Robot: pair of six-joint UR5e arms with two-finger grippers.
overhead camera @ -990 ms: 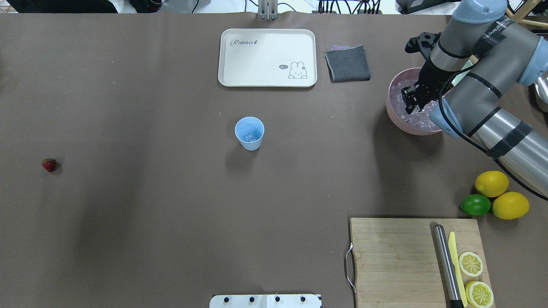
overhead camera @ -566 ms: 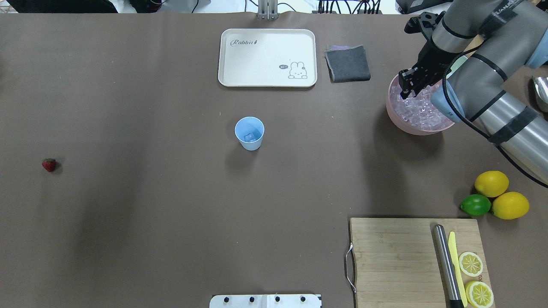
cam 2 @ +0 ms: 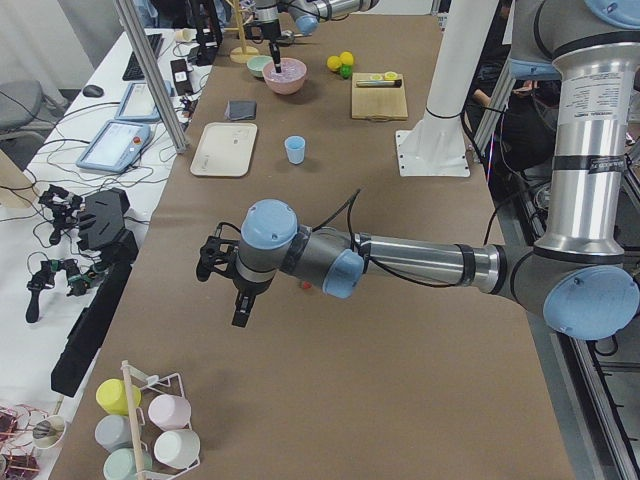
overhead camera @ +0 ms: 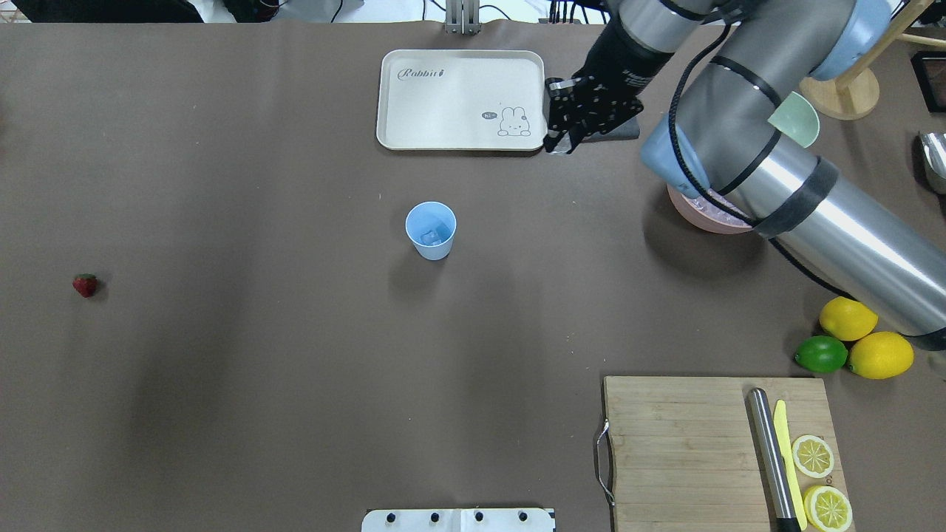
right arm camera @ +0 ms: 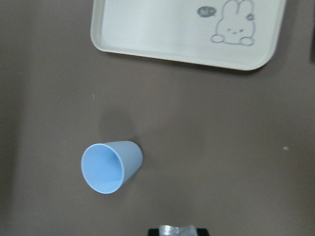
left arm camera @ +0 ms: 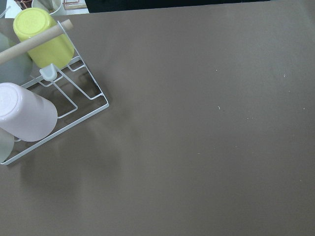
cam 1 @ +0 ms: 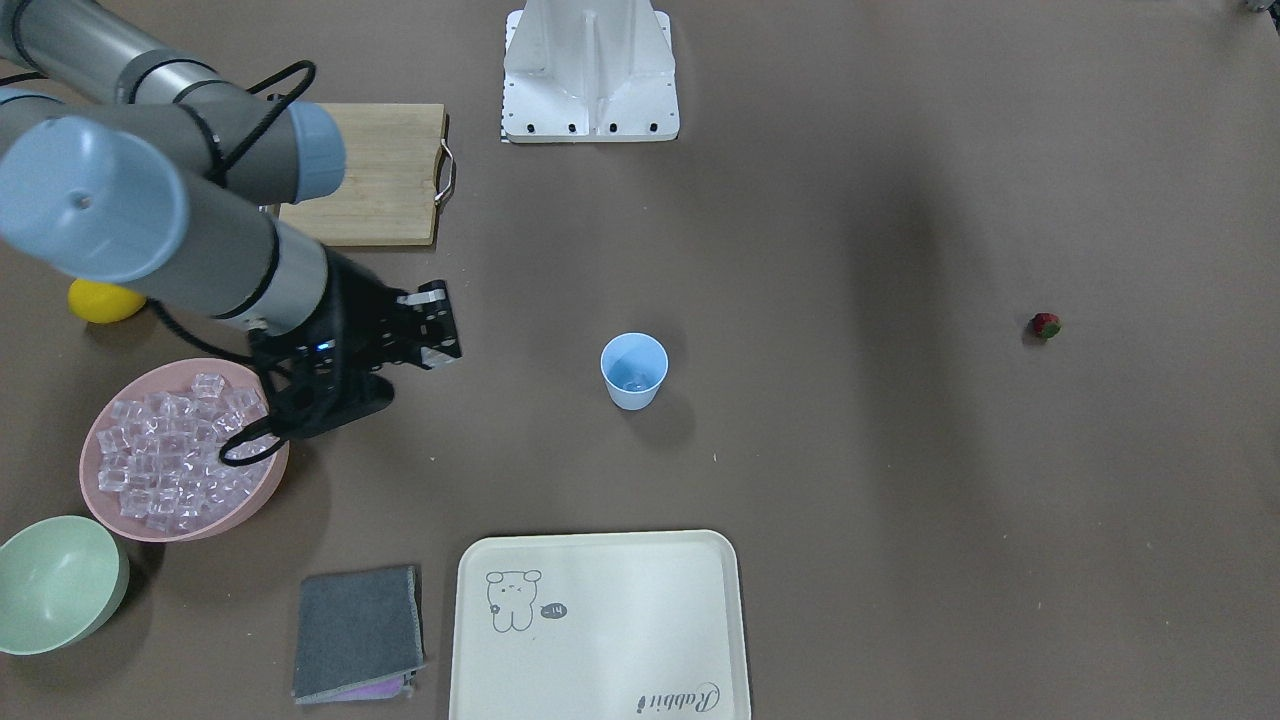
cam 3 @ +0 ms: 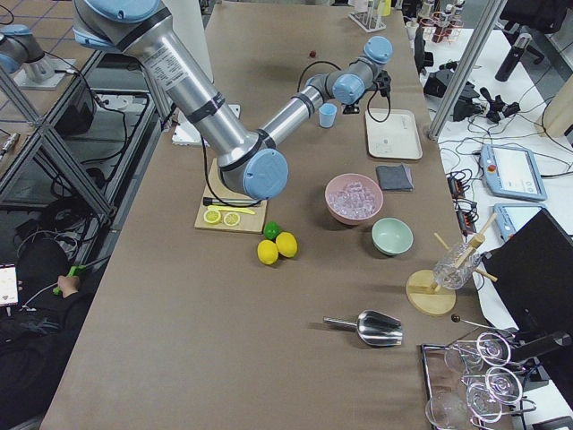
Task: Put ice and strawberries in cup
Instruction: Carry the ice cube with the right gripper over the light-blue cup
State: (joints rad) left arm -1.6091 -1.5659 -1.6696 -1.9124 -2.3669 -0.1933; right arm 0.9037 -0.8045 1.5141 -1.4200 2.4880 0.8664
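The light-blue cup (overhead camera: 431,229) stands upright mid-table with one ice cube (overhead camera: 431,237) in it. It also shows in the right wrist view (right arm camera: 110,167). My right gripper (overhead camera: 559,140) hangs above the table between the tray and the grey cloth, right of and beyond the cup. It is shut on a clear ice cube (right arm camera: 177,230). The pink bowl (cam 1: 190,532) holds many ice cubes (cam 1: 170,450). The strawberry (overhead camera: 85,284) lies alone at the far left. My left gripper (cam 2: 242,308) hovers over the table's left end; I cannot tell whether it is open.
A white rabbit tray (overhead camera: 462,100) and a grey cloth (cam 1: 358,630) lie beyond the cup. A cutting board (overhead camera: 680,451) with knife and lemon slices, two lemons and a lime (overhead camera: 820,355) sit at the right. A green bowl (cam 1: 55,585) stands beside the pink bowl. A cup rack (left arm camera: 49,98) stands under the left wrist.
My right gripper has risen out of the pink bowl with an ice cube and moved left, to between tray and cloth. The cup and the strawberry have not moved.
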